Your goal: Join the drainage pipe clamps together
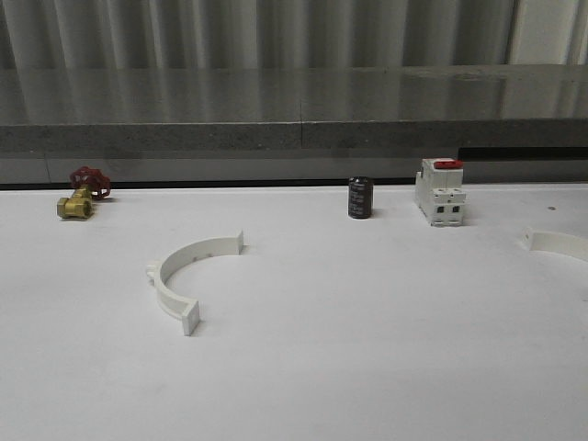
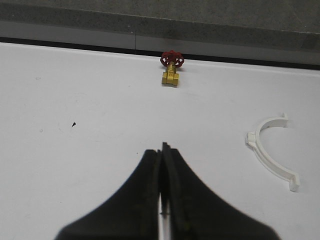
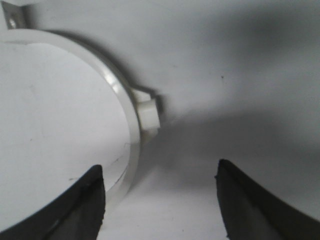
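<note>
Clamps lie well apart — left half [image 1: 188,276] near the valve [image 1: 81,195], right half [image 3: 120,105] under spread right fingers [image 3: 80,210]; left fingers [image 2: 150,200] pressed together — nothing joined yet.

Clamps [image 1: 188,273] [image 1: 560,243] well apart (left, right).

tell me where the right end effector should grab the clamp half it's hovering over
Probably the curved band of the right clamp half, beside its small square lug. The half-ring lies flat on the table, so its thin wall stands upright: come straight down with one finger inside the arc and one outside. The open right end effector already straddles that band. Avoid the holed end tab, since it likely has to meet the other half.
</note>
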Tool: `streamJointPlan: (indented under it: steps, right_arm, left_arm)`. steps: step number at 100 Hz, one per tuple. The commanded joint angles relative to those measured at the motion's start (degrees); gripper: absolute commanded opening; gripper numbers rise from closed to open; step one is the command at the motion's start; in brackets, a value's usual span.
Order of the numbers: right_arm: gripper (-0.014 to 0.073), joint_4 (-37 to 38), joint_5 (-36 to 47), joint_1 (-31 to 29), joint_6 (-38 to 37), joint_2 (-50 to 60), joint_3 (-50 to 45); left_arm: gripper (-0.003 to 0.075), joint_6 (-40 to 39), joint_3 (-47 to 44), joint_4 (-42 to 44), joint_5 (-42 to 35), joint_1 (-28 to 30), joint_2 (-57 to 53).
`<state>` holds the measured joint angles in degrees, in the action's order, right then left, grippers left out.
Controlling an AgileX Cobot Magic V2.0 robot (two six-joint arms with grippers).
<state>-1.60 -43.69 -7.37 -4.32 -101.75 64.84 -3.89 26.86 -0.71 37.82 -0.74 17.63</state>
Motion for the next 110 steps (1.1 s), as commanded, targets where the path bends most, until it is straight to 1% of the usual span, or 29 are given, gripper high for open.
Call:
streamJointPlan:
  steps: [1, 17, 22, 29, 41, 46, 53, 58, 75, 87, 97, 110]
  right_arm:
    - [0.0488, -0.82, -0.13, -0.5, -0.12, -0.26, 3.6]
    - [0.0486, -1.1, -0.2, -0.5, -0.07, -3.62, 6.25]
    - [0.0463, -1.15, -0.08, -0.5, -0.07, -4.22, 6.83]
    - [0.0386, -1.15, 0.05, -0.5, -0.07, -4.78, 7.19]
    - [0.0183, -1.15, 0.05, -0.5, -0.07, -5.17, 7.19]
    - [0.0114, -1.15, 0.05, -0.5, -0.07, -5.17, 7.19]
    - [0.0046, -1.15, 0.78, -0.5, -0.07, -5.17, 7.19]
    - [0.0018, -1.15, 2.12, -0.5, -0.07, -5.17, 7.19]
    - [0.0008, -1.86, -0.62, -0.5, -0.12, -5.17, 7.89]
    - [0.0008, -1.92, -2.06, 1.11, -0.31, -3.69, 8.87]
    - [0.0008, -1.85, -2.17, 3.22, -4.23, -2.15, 9.44]
    - [0.0008, -1.85, -5.02, 6.51, -10.43, -2.03, 11.77]
  left_arm:
    - [-0.0021, -0.01, 1.52, -0.31, -4.8, 0.04, 0.44]
    - [-0.0021, -0.01, 1.52, -0.31, -4.8, 0.04, 0.44]
    - [-0.0021, -0.01, 1.52, -0.31, -4.8, 0.04, 0.44]
    - [-0.0021, -0.01, 1.52, -0.31, -4.8, 0.04, 0.44]
    - [-0.0021, -0.01, 1.52, -0.31, -4.8, 0.04, 0.44]
    - [-0.0021, -0.01, 1.52, -0.31, -4.8, 0.04, 0.44]
    - [-0.0021, -0.01, 1.52, -0.31, -4.8, 0.04, 0.44]
    - [-0.0021, -0.01, 1.52, -0.31, -4.8, 0.04, 0.44]
    - [-0.0021, -0.01, 1.52, -0.31, -4.8, 0.04, 0.44]
    - [-0.0021, -0.01, 1.52, -0.31, -4.8, 0.04, 0.44]
    - [-0.0021, -0.01, 1.52, -0.31, -4.8, 0.04, 0.44]
    - [-0.0021, -0.01, 1.52, -0.31, -4.8, 0.04, 0.44]
